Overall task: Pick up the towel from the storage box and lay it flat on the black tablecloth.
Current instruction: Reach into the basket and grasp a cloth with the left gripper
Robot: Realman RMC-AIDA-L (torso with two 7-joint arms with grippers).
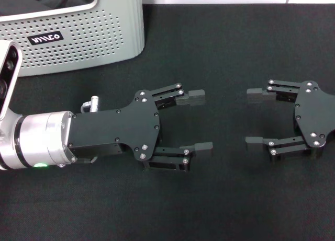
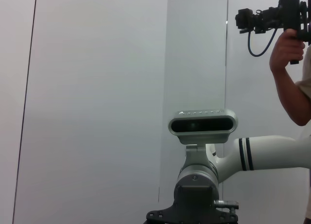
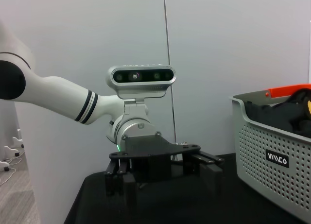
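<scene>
in the head view, the left gripper [image 1: 200, 123] is seen in the middle of the frame, well above the black tablecloth [image 1: 220, 47], with its fingers spread wide apart and nothing held between them. the right gripper [image 1: 255, 118] is seen at the right of the frame, facing the left one across a gap of bare cloth; its fingers are likewise spread apart and nothing is held. the two grippers are kept near each other but apart.

the storage box [image 1: 104, 37] is set at the upper left of the frame, on the cloth and well apart from both grippers, with its black label turned toward the camera. dark cloth is seen inside it at the top edge, but the towel cannot be told apart there.

in the right wrist view, the box [image 3: 272, 161] is shown at the right of the frame with dark folded cloth, an orange edge and a speck of yellow inside; the left gripper [image 3: 160, 178] is seen at lower centre above the tablecloth [image 3: 194, 209].

in the left wrist view, a person [image 2: 291, 63] holding a camera is seen at the upper right.
</scene>
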